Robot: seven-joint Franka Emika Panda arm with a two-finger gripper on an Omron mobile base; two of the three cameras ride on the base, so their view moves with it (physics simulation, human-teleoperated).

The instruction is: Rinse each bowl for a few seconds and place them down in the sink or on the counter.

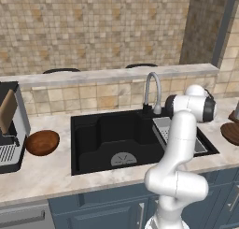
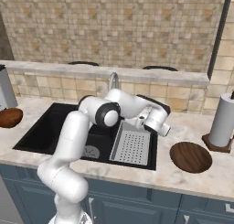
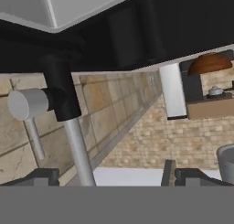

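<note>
Jaws (image 3: pixel 109 176) are spread wide with nothing between them; in my hand view the two dark tips sit far apart at the bottom edge, and the picture is rolled upside down. Between them rises the faucet (image 3: pixel 73 127), its silver stem meeting a black base with a grey side lever at about 9 o'clock.

From the right base view I see the hand (image 2: pixel 155 120) hovering above the grey perforated tray (image 2: pixel 132 147), which lies in the right end of the sink (image 2: pixel 45 131).

One bowl (image 2: pixel 190 157) rests on the counter (image 2: pixel 183 182) at roughly 3 o'clock from the sink, just beside the paper towel roll (image 2: pixel 224 120). The other bowl (image 1: pixel 42 142) sits on the counter at 9 o'clock from the sink, near a coffee machine (image 1: pixel 9 130).

Both bowls lie well apart from the jaws, and neither is touched.
</note>
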